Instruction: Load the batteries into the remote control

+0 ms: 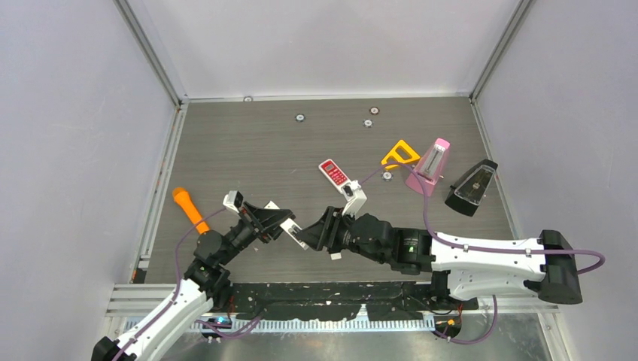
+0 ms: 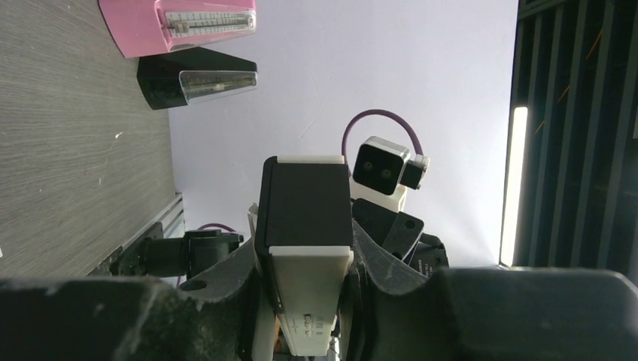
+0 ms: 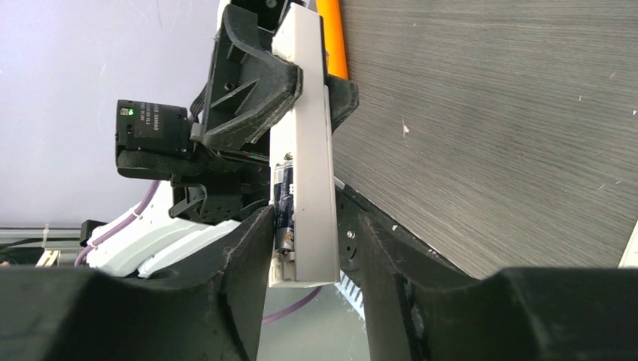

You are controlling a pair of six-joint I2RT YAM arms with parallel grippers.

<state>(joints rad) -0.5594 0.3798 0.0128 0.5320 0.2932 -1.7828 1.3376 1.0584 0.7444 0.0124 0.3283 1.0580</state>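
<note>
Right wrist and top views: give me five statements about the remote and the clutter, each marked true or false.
1. The left jaws clamp the white remote. True.
2. The remote lies flat on the table. False: it is held up off the table.
3. A dark battery sits in the remote's open compartment. True.
4. The right jaws are nowhere near the remote. False: they flank its end, not yet clamped.
5. The pink metronome stands beside the orange stick. False: it stands beside the black metronome, far from the stick.
</note>
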